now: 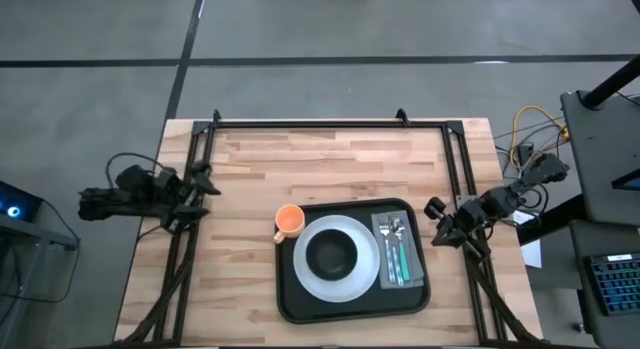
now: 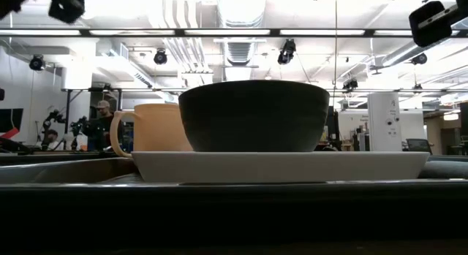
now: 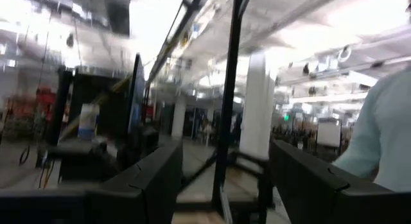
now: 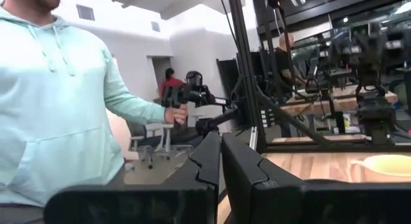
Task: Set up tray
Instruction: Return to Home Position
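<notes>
The black tray [image 1: 290,299] lies on the wooden table, near its right side. On the tray sits a white plate [image 1: 310,274] with a round black bowl [image 1: 331,253] [image 2: 252,116] in its middle. A grey folded cloth [image 1: 410,251] with cutlery [image 1: 393,244] on it lies on the tray, right of the plate. An orange cup [image 1: 289,220] [image 2: 157,127] stands at the tray's far left corner. My left gripper [image 1: 200,194] [image 3: 221,166] hovers open at the table's left edge. My right gripper [image 1: 437,221] [image 4: 218,163] is shut, just right of the tray, touching nothing.
A black frame [image 1: 330,123] runs along the table's far edge and down both sides. Bare wood [image 1: 240,279] shows left of the tray and beyond it. A person in a light hoodie [image 4: 58,108] stands near the table.
</notes>
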